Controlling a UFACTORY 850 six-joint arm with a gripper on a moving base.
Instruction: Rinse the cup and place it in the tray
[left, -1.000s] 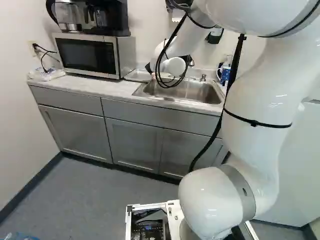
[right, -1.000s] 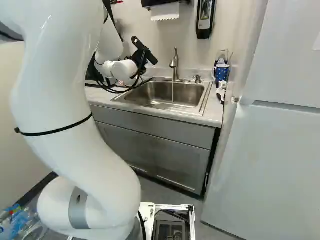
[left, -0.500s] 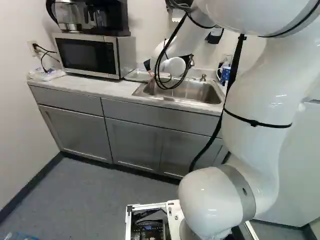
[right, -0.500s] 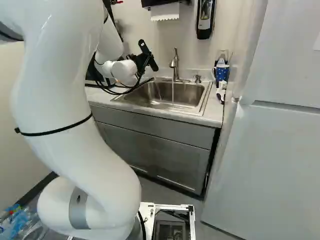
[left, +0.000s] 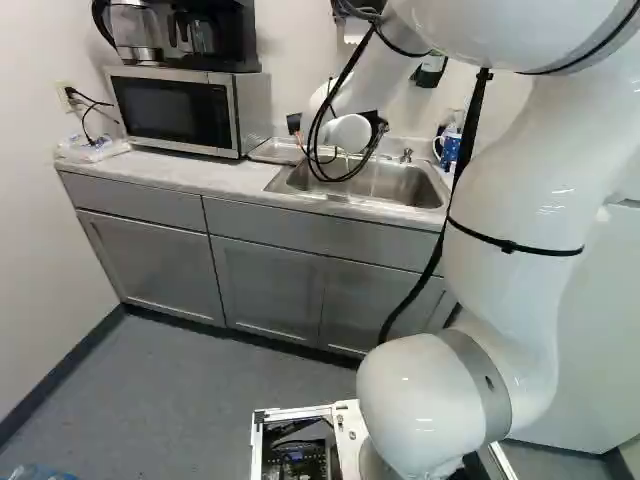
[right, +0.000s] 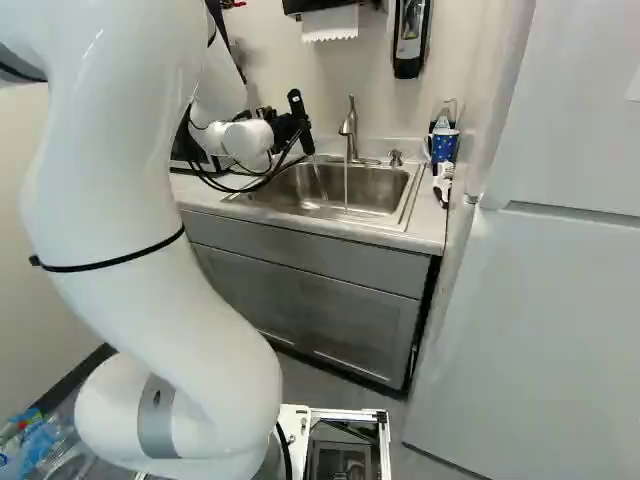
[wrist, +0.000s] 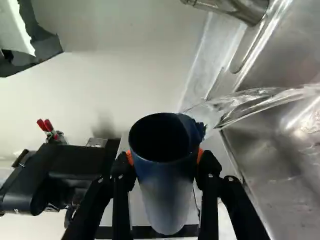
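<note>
My gripper (right: 290, 127) is at the left end of the sink (right: 385, 190) in the right base view, its fingers too small to make out. In the wrist view the gripper (wrist: 165, 156) is shut on the dark blue cup (wrist: 167, 187), an orange pad on either side. The cup is tilted; water (wrist: 250, 102) spills over its rim toward the steel basin. The right base view shows a thin stream dropping from the arm's dark end. Left of the sink, partly behind the arm, a shallow metal tray (left: 270, 152) lies on the counter.
The faucet (right: 349, 130) runs into the basin. A blue patterned mug (right: 443, 145) stands at the counter's right end, beside the fridge (right: 530, 320). A microwave (left: 190, 110) stands left of the tray; a soap dispenser (right: 411, 35) hangs on the wall.
The arm's dark end has turned at the wrist over the last second, the held cup moving with it, and a stream now falls from it. The base has not moved.
</note>
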